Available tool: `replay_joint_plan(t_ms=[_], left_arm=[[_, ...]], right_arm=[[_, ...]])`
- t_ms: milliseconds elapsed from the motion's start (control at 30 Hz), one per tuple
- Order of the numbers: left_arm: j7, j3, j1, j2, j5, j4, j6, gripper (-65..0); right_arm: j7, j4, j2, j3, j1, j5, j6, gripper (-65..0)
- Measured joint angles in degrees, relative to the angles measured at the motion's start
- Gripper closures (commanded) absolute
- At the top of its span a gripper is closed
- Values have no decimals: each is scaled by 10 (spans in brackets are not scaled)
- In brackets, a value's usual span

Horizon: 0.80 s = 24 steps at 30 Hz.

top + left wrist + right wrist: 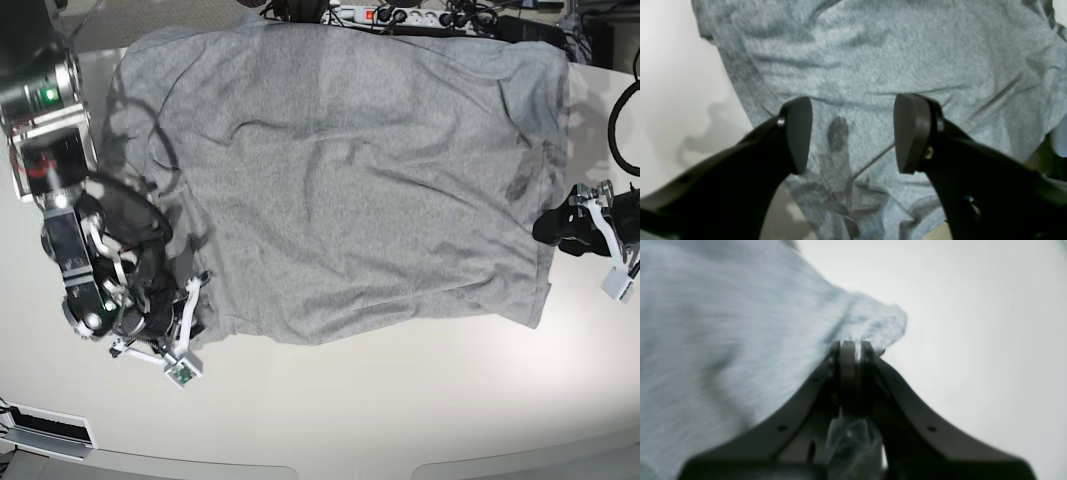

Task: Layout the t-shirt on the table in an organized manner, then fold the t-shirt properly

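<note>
The heather-grey t-shirt (350, 180) lies spread on the off-white table (400, 410), plain side up and wrinkled. In the right wrist view my right gripper (853, 346) is shut, and an edge of the t-shirt (723, 323) is pinched between its fingers. In the base view this right gripper (193, 295) sits at the shirt's lower left corner. My left gripper (853, 133) stands part open well above the t-shirt (873, 50), nothing between its pads, and in the base view the left gripper (550, 228) is at the shirt's right edge.
A power strip with cables (400, 15) lies along the table's far edge, behind the shirt. A black cable (625, 130) loops at the right edge. Bare table (673, 66) shows beside the shirt, and the curved front edge (300, 465) runs along the bottom.
</note>
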<state>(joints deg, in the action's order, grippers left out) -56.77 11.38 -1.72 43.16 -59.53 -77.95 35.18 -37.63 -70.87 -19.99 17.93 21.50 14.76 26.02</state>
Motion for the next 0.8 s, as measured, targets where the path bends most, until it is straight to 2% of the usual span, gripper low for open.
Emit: replay_joint_plan(t_ms=[233,400,567,633,667,767,800], left_arm=[[0,0,0,3,0,-1,10,-390],[2,0,0,3,0,0,11,-390],[3,0,0,3,0,0,11,-390],[3,0,0,3,0,0,10,-390],[3,0,0,3,0,0,10,-390],[4,0,-1,3,0,0,11,-390],[4,0,-1,3,0,0,10,-390]], right_arm=[[-8,-263,-40,1,-158,17,64,0],[-16,-378,-54,1,-243,11,142,0],[-54,-438,-52,0,-293,81,141,0],[-76,-436,-51,0,-312,82,140,0],[-81,-435,-52,0,-318,82,141,-41],[-84,-435,-54,0,-319,82,141,-333],[-83,-435,-54,0,-315,83,141,-413]])
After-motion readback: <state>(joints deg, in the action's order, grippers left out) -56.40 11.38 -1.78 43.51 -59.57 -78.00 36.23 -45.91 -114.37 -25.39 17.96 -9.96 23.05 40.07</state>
